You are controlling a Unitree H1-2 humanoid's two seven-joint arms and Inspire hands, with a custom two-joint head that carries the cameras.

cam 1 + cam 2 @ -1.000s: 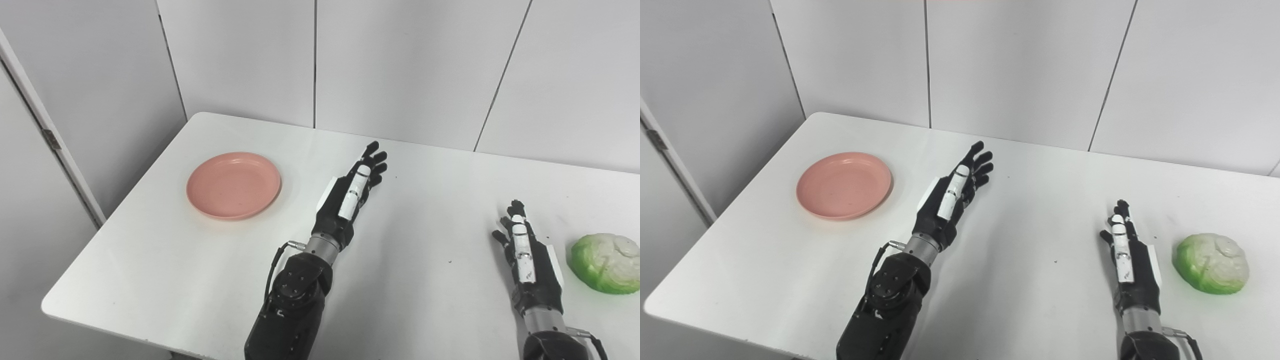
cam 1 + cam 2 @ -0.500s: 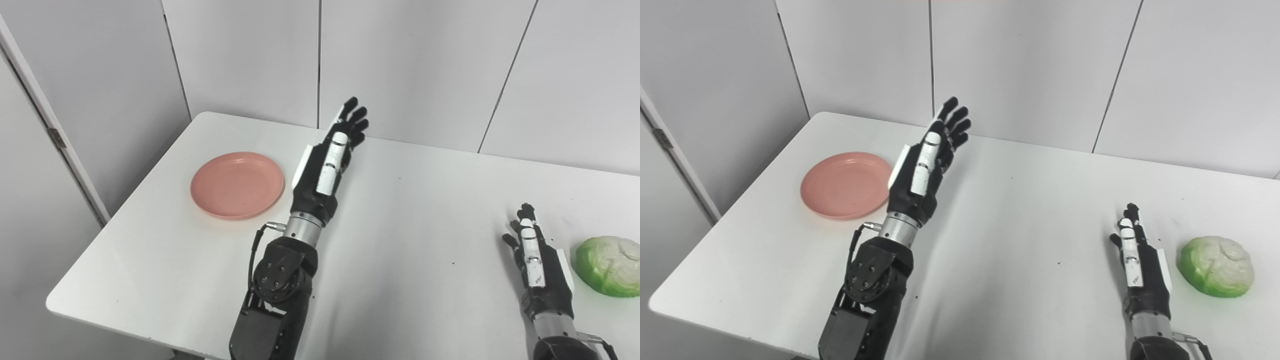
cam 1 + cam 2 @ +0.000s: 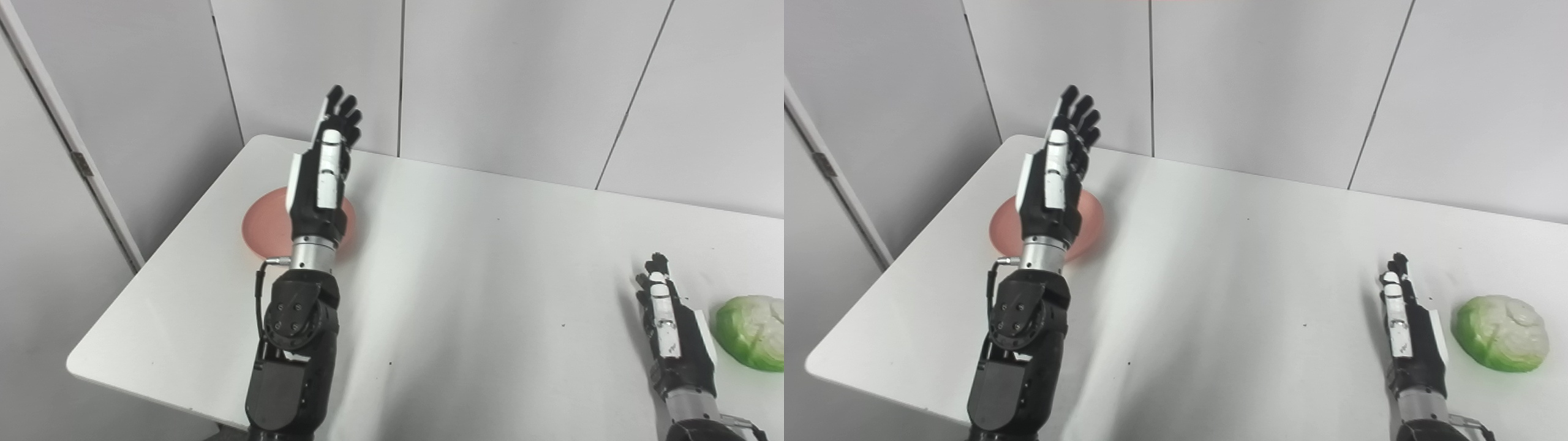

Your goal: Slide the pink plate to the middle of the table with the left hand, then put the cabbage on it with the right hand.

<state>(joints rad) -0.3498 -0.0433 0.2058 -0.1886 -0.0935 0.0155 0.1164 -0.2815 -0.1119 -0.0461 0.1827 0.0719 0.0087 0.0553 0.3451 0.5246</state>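
**A:** Since the slide comes first, where does the pink plate (image 3: 260,228) lie from the left hand (image 3: 321,177)?

**B:** Below and behind it in both views. The hand is raised with its fingers (image 3: 340,109) straight and a little apart, holding nothing. Wrist and forearm cross in front of the plate, so only its left part and a sliver on the right show. It sits on the table (image 3: 478,257) near the far left corner, well away from the middle.

**A:** Is the hand touching it?

**B:** I judge not; it looks lifted well clear, though the overlap makes the height hard to read. It would need to come down on the plate, then draw it rightward toward the centre.

**A:** Any long axis to mind?

**B:** None, it's round. Any side of the rim will serve.

**A:** And the cabbage (image 3: 1502,334)?

**B:** On the table at the right edge, just beside the right hand (image 3: 1412,334), on its outer side. That hand lies low, fingers extended and empty. Each hand is nearer its own object.

**A:** Counts?

**B:** One plate, one cabbage, two hands.
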